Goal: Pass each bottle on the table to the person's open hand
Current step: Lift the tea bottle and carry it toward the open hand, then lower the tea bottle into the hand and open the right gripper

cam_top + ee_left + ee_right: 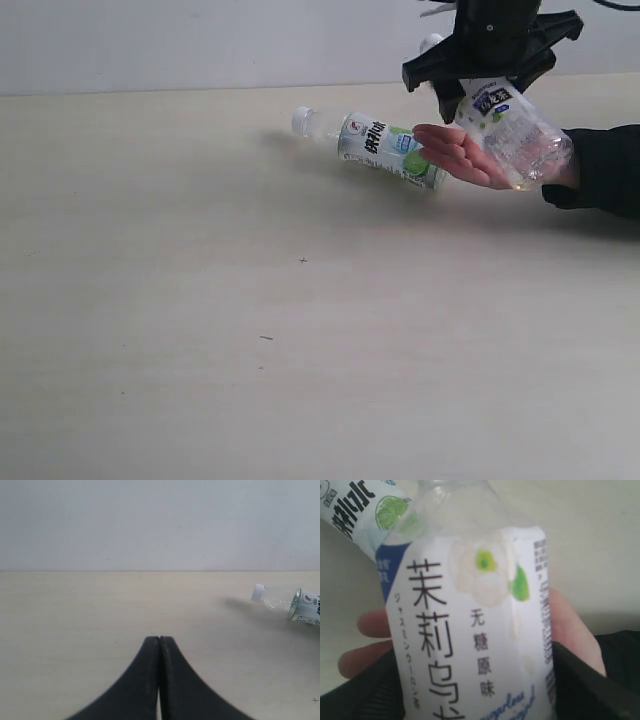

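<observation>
1. Over on the right, the right gripper (487, 88) has its claw clamped around the white-label bottle (510, 125), pinching it near the upper end.
2. That bottle hangs tilted, base down, and the base rests in the person's open hand (465, 155), palm up just above the table (250, 330).
3. A black sleeve (600, 170) runs off to the right edge behind that hand.
4. From the right wrist view, the white-label bottle (470, 630) fills the frame: a pale flower with green leaves, dark characters down the label. Dark fingers (580, 685) flank it on both sides, with the person's open hand (572, 630) behind it.
5. The lime-label bottle (385, 145) lies on its side on the table, white cap pointing left, its base end just beside the person's fingertips; whether they touch, I cannot tell.
6. The left gripper (159, 680) hovers high over the bare table (75, 610), claw pressed together, holding nothing.
7. In that left wrist view the lime-label bottle (305, 607) sits well apart from the gripper, cut off by the frame edge.
</observation>
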Available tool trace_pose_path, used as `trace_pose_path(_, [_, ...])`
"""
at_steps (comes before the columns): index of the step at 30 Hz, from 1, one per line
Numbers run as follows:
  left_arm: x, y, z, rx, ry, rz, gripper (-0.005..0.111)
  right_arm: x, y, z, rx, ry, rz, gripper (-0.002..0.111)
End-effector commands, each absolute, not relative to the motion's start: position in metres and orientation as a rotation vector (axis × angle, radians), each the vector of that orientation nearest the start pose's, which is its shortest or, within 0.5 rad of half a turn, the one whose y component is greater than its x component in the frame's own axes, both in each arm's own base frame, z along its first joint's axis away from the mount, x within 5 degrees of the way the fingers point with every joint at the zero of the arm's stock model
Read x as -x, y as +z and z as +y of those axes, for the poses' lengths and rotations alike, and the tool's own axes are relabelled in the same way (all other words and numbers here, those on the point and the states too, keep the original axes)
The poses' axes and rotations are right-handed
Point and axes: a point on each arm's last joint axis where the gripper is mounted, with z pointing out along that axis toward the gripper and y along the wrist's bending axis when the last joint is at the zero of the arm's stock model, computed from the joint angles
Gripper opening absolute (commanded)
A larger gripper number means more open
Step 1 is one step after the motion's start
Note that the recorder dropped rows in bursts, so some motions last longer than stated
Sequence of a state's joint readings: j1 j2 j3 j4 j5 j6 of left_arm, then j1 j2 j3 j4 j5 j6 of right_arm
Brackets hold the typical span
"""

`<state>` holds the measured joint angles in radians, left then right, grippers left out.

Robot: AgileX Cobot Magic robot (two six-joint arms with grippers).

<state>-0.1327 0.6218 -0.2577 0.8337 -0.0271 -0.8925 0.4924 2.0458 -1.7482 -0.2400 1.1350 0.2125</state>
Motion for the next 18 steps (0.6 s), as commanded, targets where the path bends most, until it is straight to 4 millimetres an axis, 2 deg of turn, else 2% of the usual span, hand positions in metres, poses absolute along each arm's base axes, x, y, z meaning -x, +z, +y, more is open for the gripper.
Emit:
trace_pose_path(1, [-0.126, 0.2486, -0.0184, -0.082, -0.15, 1.826, 0.0, -0.4011, 0.2265, 0.1869, 0.465, -0.247, 2.784, 0.0])
trace_pose_path(7, [-0.126, 0.2486, -0.0184, -0.082, -0.15, 1.826, 0.0, -0.4078, 0.2249, 0.1836, 0.319, -0.296, 2.733, 0.0])
trace_pose_path(14, [-0.126, 0.2486, -0.0184, -0.082, -0.15, 1.826, 0.0, -0.4073, 0.2247, 0.1834, 0.308, -0.297, 2.739, 0.001])
trace_pose_path(16, [-0.126, 0.2486, -0.0184, -0.082, -0.15, 1.826, 0.0, -0.4071, 0.2246, 0.1832, 0.308, -0.3, 2.742, 0.006])
trace_pose_path(18, [-0.126, 0.2486, -0.0184, -0.082, -0.15, 1.826, 0.0, -0.4071, 0.2246, 0.1832, 0.308, -0.3, 2.742, 0.016])
